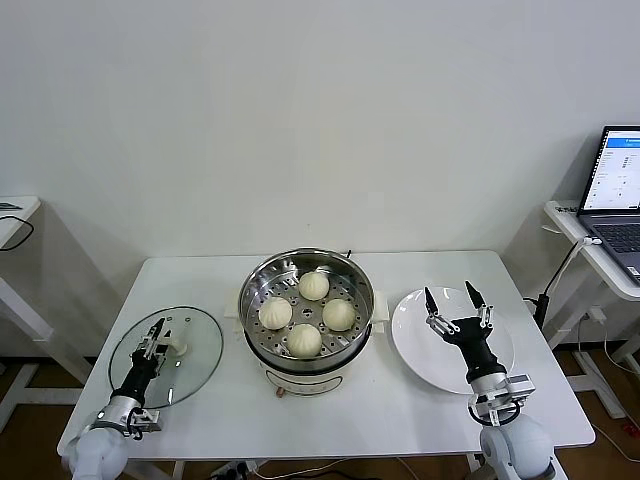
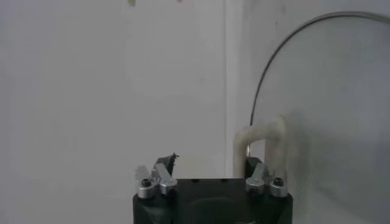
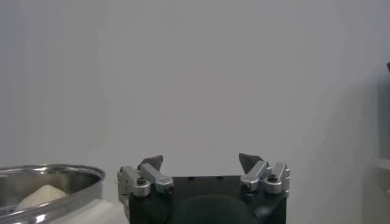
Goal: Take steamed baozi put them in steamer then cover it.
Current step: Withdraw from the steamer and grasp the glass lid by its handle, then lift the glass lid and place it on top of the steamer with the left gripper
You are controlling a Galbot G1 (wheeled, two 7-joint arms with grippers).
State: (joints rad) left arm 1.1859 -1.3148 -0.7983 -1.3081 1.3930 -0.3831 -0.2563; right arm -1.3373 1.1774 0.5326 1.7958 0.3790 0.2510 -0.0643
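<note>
Four creamy-white pleated baozi [image 1: 307,314] sit inside the round shiny steel steamer [image 1: 306,304], uncovered, mid-worktop [image 1: 400,410]. Left of it lies the round clear glass lid [image 1: 165,356]; the left hand [image 1: 157,343] is at its white handle [image 2: 262,143], grip unclear. On the right, the right hand [image 1: 456,300] hovers spread wide above the flat white plate [image 1: 450,340].

The steamer [image 1: 306,300] stands at the lower centre of the head view; it is a round, shiny steel basket with a perforated floor, sitting upright on a cream-white pot base; it has no cover on it. Four steamed baozi [image 1: 308,313] lie inside, creamy-white and round; one is toward the top of the basket, one at the left, one at the right, one at the bottom; they sit close together around the middle.
</note>
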